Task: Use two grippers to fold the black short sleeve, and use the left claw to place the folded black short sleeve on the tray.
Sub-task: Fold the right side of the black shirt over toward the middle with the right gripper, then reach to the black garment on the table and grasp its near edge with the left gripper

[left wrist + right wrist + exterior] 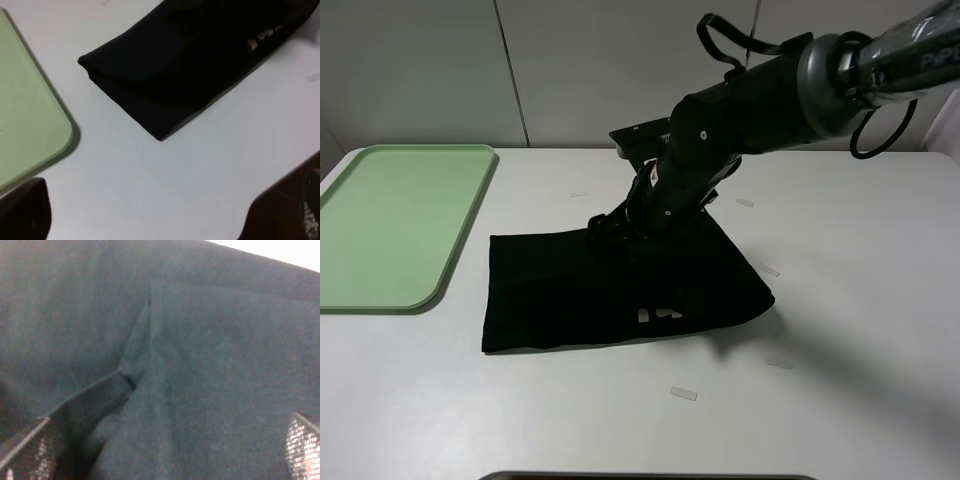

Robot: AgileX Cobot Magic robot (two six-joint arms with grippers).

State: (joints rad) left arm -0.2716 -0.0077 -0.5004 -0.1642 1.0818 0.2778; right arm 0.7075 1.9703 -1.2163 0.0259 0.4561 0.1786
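Observation:
The black short sleeve (610, 290) lies folded into a wide rectangle on the white table, a white print showing near its front edge. The light-green tray (390, 215) sits left of it with nothing on it. My right gripper (625, 222) reaches down from the upper right to above the shirt. In the right wrist view its fingers (30, 452) stand wide open over a fold of the black cloth (200, 365). My left gripper (155, 215) is open above bare table, near a corner of the shirt (190, 65) and the tray's corner (30, 125). The exterior view does not show the left arm.
Small strips of clear tape (684, 393) lie scattered on the table around the shirt. A dark edge (650, 476) runs along the front of the table. A pale wall stands behind it.

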